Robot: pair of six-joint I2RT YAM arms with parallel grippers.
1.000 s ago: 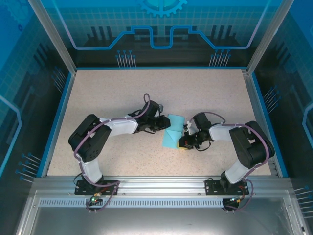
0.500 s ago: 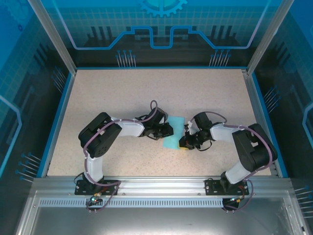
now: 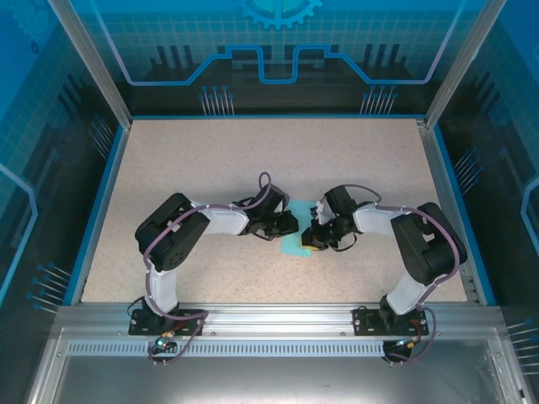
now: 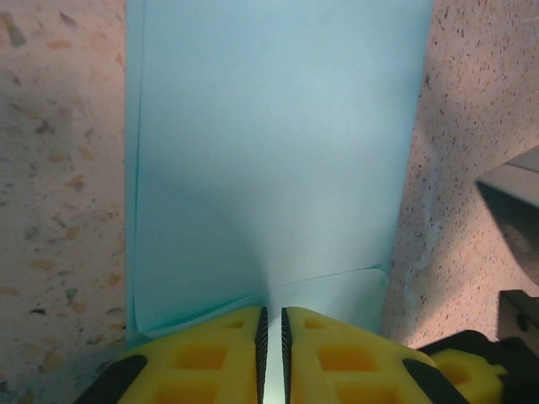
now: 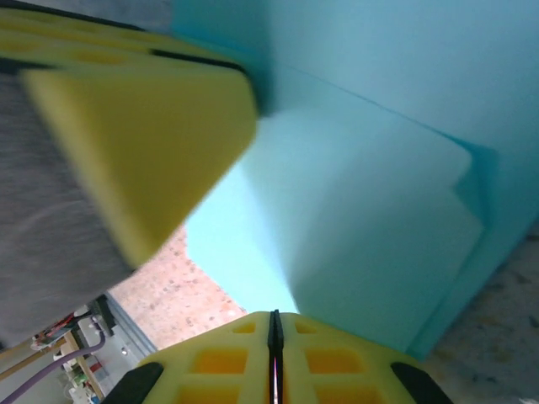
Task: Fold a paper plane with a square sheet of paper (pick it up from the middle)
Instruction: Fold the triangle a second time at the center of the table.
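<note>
the square sheet of paper [image 3: 294, 245]: already creased into a narrower, layered shape. It lies on the table [image 3: 194, 160] between your two grippers, somewhat nearer the arm bases than the table's middle.
near corner: a turquoise tip pokes out towards you from under the grippers, flat on the surface.
left gripper [image 3: 288, 225]: it reaches in from the left. In its wrist view [image 4: 271, 328] the yellow pads [image 4: 210, 358] stand almost together with a sliver of paper in the slot. Read that as a press down on the sheet, right where a faint crease runs in.
why there: in my judgement this press anchors the fold line so the layers cannot slide apart.
right gripper [image 3: 310, 239]: it comes from the right, just beside the other. In its wrist view [image 5: 274, 332] the jaws are closed, and the folded sheet [image 5: 362, 202] lies flat beneath them. The left arm's yellow finger [image 5: 143, 126] looms close at upper left.
why so close: the left looks meant to hold the paper down while the right presses the fold flat.
stage: mid-fold, I judge; no pointed dart shape yet.
watch for: thin paper may tear or skew if you drag the two grippers across it.
far strip: a band of the sheet shows beyond the grippers, lying flat.
beyond: speckled tabletop, then the blue rim [image 3: 274, 116].
</note>
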